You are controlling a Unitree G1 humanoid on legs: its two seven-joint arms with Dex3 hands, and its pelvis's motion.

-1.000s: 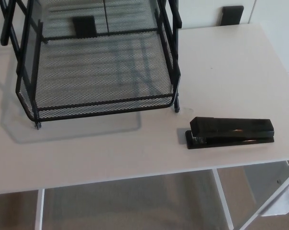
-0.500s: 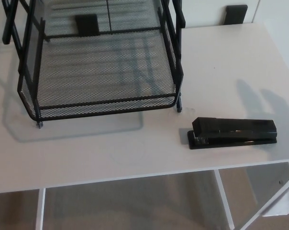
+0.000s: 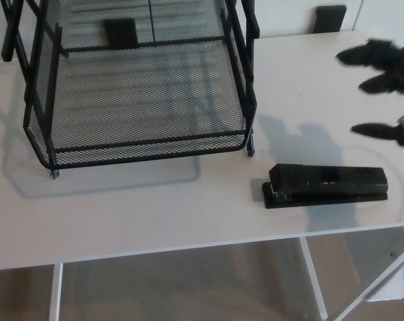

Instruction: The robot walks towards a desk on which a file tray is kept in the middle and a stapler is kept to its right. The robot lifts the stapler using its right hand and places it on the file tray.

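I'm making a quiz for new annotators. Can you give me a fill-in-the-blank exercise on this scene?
1. The stapler lies on the desk, to the ____ of the file tray in the picture.
2. The right hand, fingers spread above the desk, holds ____.
3. The file tray is made of black wire ____.
Missing words: right; nothing; mesh.

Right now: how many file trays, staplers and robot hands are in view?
File tray: 1
Stapler: 1
Robot hands: 1, the right hand, open above the desk
Total: 3
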